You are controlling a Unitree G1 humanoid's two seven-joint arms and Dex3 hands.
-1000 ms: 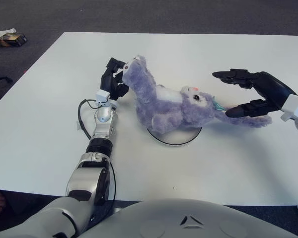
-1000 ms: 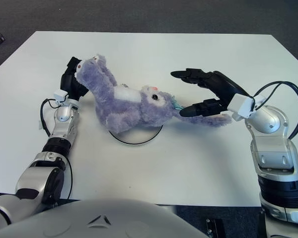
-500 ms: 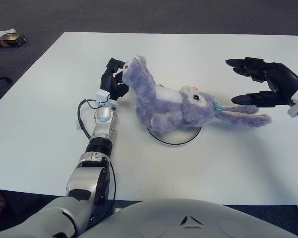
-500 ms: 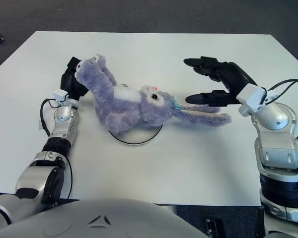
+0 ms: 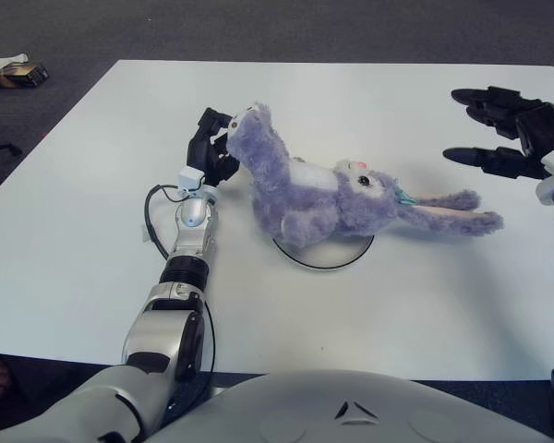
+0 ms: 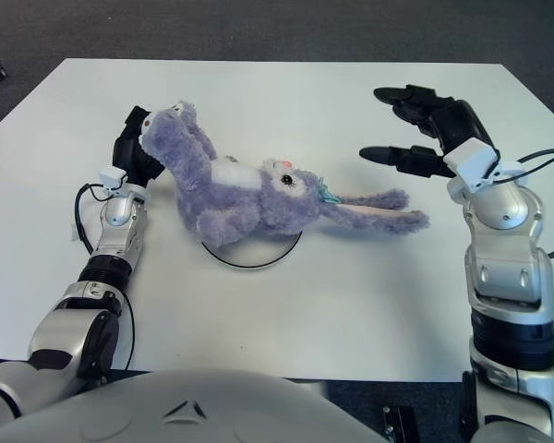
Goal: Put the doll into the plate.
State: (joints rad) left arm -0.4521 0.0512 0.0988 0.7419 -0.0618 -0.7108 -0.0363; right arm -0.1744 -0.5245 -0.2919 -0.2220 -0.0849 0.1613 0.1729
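Nearest to me, the plate (image 5: 325,255) sits on the white table (image 5: 74,240), a flat white disc with a dark rim, and only its near edge shows from under the doll. The doll (image 5: 332,189), a purple plush rabbit, lies on its side across the plate: its body and head cover the plate's far half, while its long ears (image 6: 379,210) trail off the plate to the right and lie flat on the table. One of its legs sticks up and away from the plate to the far left.

My left hand (image 5: 210,148) is left of the plate and a little beyond it, its black fingers curled around the foot at the end of that raised leg. My left forearm runs back toward me along the table from there.

My right hand (image 6: 423,129) is well to the right of the plate and beyond the ears, clear of the doll, fingers spread apart and holding nothing.
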